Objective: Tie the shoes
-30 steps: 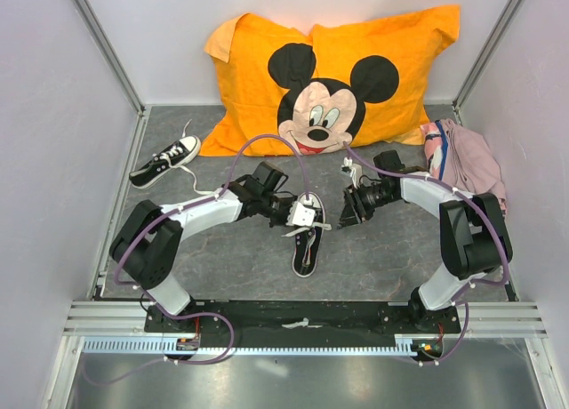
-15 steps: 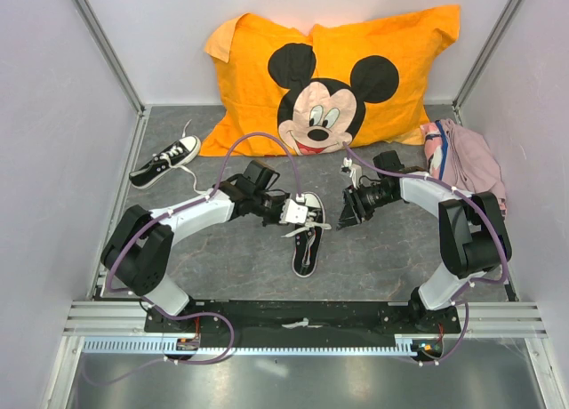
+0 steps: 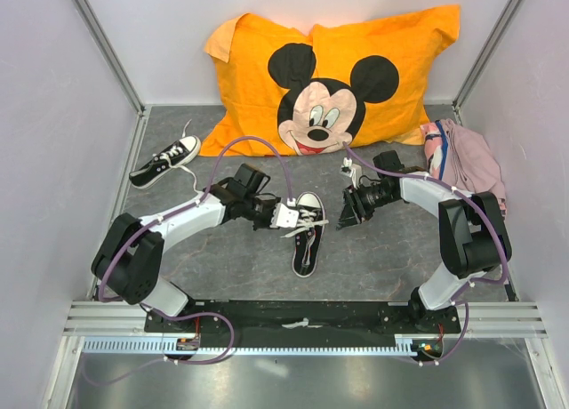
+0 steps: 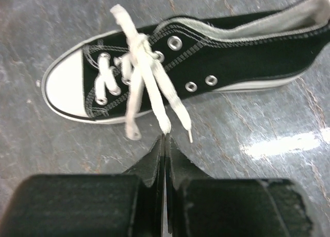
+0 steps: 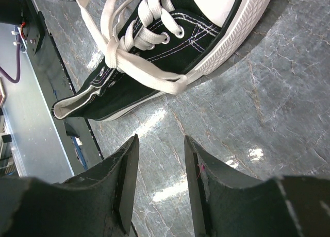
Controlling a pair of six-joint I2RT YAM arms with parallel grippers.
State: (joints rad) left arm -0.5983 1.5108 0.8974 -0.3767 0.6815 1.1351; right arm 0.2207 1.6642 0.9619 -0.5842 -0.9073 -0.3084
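Black fingers [image 4: 149,159] of my left hand [image 4: 164,139] are pressed flat together, and as far as I can see they pinch the tip of a white lace [image 4: 149,87]. The lace runs in a straight line from the fingertips up to where the laces cross over the eyelets of the shoe [image 4: 216,56]. Another lace end lies loose on the grey bench [image 4: 258,118], just beside the fingertips.

My right hand [image 5: 160,141] has its jaws standing apart with nothing between them; only bench shows through the gap. It points at the shoe's white sole and is not touching it.

From above, the shoe lies near the middle of the bench between the two hands, its white toe cap towards the far side and its heel towards me. My left hand sits at its left, by the laces; my right hand is off its toe on the right.

A second shoe [image 3: 165,161] lies well apart at the far left, near the wall. An orange pillow [image 3: 258,80] leans against the back wall, and a pink cloth [image 3: 467,156] is bunched at the far right.
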